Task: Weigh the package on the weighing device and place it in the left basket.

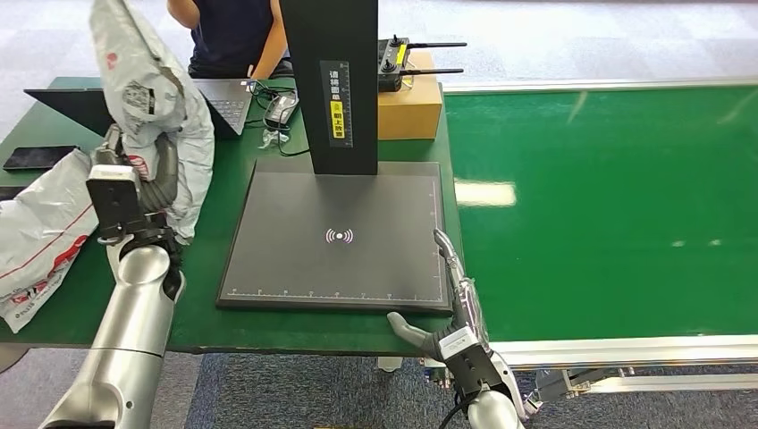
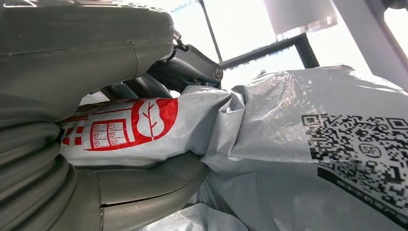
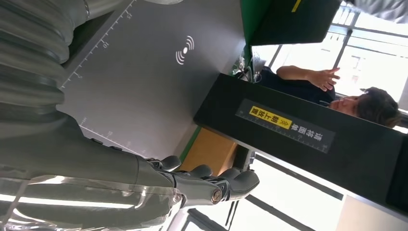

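My left hand grips a grey plastic mailer package with red print and a QR label, lifted upright above the table's left part, left of the weighing device. Up close, the grey thumb and dark fingers clamp the crumpled package. The weighing device is a flat dark plate with a white signal mark and a black upright column; nothing lies on it. My right hand is open, fingers straight, at the plate's near right corner. In the right wrist view the fingers stretch out beside the plate.
Another grey mailer lies at the table's left edge beside a phone. A person sits behind a laptop. A cardboard box with a controller stands behind the column. A green conveyor belt runs on the right.
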{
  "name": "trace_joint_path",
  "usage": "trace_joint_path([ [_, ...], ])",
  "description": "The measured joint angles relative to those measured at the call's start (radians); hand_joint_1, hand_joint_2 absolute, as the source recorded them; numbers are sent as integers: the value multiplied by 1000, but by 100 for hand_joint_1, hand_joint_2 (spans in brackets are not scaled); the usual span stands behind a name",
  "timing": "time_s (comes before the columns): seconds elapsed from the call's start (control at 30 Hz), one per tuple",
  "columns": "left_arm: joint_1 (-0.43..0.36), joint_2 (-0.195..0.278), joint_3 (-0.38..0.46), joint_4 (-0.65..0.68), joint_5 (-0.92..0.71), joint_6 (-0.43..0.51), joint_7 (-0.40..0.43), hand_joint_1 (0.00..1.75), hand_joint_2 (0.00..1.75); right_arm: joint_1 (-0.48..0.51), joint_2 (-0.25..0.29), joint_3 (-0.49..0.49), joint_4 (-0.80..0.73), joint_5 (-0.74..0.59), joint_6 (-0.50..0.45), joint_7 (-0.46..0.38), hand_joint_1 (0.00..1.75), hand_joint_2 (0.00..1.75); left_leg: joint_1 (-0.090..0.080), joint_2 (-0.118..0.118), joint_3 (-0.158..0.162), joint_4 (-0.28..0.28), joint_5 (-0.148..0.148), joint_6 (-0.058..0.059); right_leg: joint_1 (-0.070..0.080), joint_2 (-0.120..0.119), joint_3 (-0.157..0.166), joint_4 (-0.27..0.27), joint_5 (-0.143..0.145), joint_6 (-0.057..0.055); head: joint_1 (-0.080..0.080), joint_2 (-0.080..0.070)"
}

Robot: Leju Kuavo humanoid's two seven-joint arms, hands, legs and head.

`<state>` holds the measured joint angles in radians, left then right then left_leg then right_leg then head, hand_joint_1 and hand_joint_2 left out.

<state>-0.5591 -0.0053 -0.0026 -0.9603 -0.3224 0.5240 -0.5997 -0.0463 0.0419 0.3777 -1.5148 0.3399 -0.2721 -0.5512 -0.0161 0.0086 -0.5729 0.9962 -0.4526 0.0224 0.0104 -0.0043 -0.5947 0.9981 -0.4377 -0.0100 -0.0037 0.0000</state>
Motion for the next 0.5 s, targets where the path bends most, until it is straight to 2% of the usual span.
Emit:
trace_joint_path([
  [0.23,-43,44,106,9,-57,155,-7,175,175,7,-2,0,1,0,-9,-4,0,175,0,0,0,0,0,0,0,0,0,0,0,0,0,0],
  [0.33,-74,50,195,25,-273,172,-11,175,175,7,-1,0,3,0,-13,-4,0,175,1,0,0,0,0,-1,1,0,0,0,0,0,0,0],
  [0.4,-104,48,287,36,-452,173,-15,175,175,8,-1,0,3,2,-14,-4,0,175,1,1,0,0,0,-1,1,1,0,0,0,0,0,0],
  [0.5,-148,42,418,50,-623,174,-14,175,175,9,-1,0,3,5,-7,-4,0,175,1,2,0,0,0,-1,1,3,-1,0,0,0,0,0],
])
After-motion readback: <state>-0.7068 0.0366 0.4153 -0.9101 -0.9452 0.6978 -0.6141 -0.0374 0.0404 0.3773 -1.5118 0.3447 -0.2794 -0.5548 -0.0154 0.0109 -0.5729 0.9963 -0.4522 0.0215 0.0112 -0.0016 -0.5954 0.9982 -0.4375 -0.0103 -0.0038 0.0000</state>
